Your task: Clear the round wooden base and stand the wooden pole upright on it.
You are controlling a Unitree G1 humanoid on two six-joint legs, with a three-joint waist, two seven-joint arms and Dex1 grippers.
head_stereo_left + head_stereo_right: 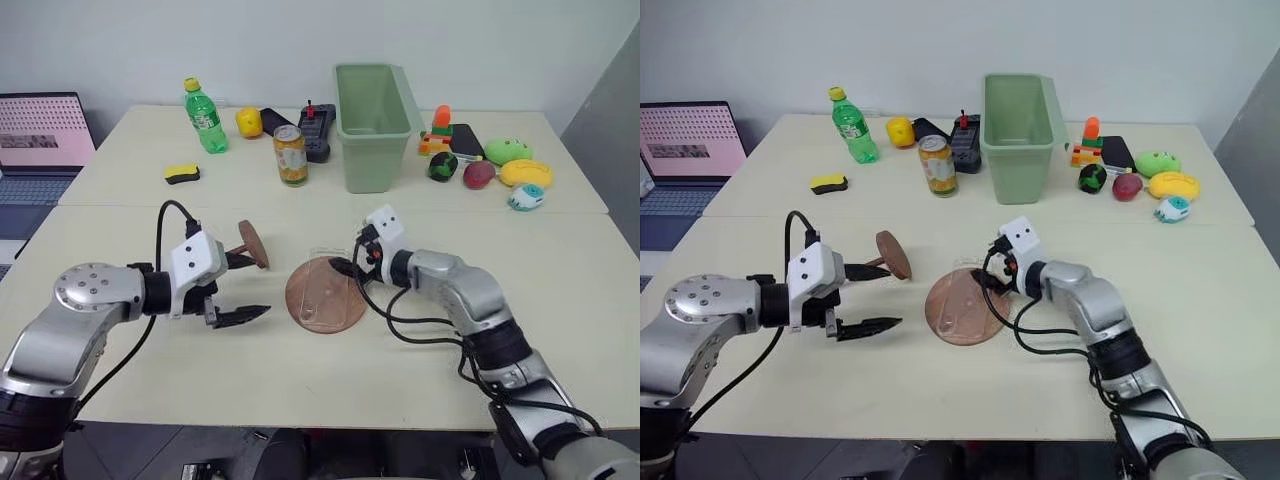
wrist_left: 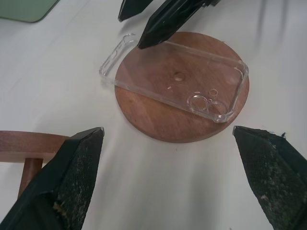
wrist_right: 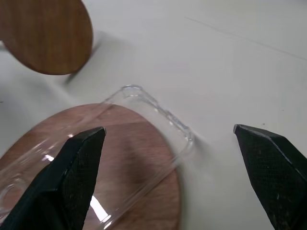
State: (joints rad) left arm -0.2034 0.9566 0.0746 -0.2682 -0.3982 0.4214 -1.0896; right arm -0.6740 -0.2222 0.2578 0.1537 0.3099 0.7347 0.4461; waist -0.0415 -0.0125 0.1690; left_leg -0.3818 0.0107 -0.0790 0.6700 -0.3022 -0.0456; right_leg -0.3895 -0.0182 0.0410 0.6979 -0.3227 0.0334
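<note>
Base, round and reddish-brown, lies flat on the table between the 2 arms, small centre hole visible in the left wrist view. Clear plastic phone case lies across its top, one short end overhanging the rim on the far side. Wooden pole lies on its side just left of the base, its fixed disc on edge toward the base, rod mostly hidden behind the left gripper. Left gripper is raised above the table left of the base, fingers spread wide, holding nothing, upper finger by the pole's rod, touching or not I cannot tell. Right gripper is over the base's far-right edge, at the case's corner, fingers spread wide, 1 on each side of that corner in the right wrist view, nothing pinched. Green bin, soda can, green bottle and toys sit at the back of the table, well apart from the base. Laptop at far left.
</note>
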